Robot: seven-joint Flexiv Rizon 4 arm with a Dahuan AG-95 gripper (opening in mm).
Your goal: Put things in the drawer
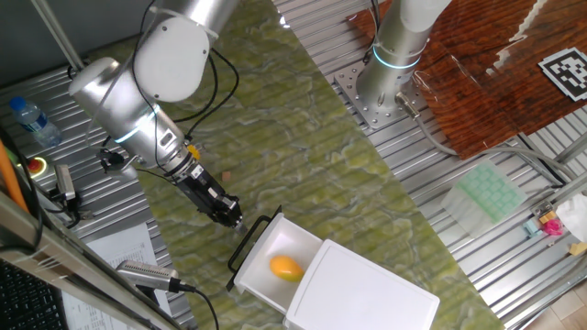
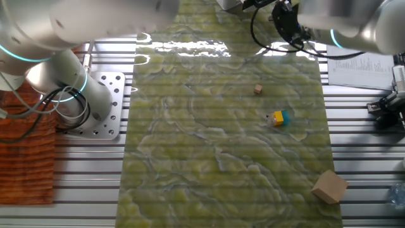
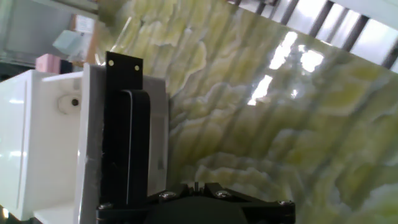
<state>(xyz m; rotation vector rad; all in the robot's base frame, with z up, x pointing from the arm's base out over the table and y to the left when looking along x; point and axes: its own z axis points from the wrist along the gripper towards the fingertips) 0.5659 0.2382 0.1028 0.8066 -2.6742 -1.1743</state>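
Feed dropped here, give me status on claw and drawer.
Claw at drawer handle, grip state unclear. Lemon toy inside open drawer. Nothing blocking.

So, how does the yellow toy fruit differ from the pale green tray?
The yellow toy fruit is small, rounded and smooth; the pale green tray is much larger, flat and gridded. The fruit lies inside the open white drawer on the green mat; the tray lies on the bare metal table, far from the tool. Neither is being held.
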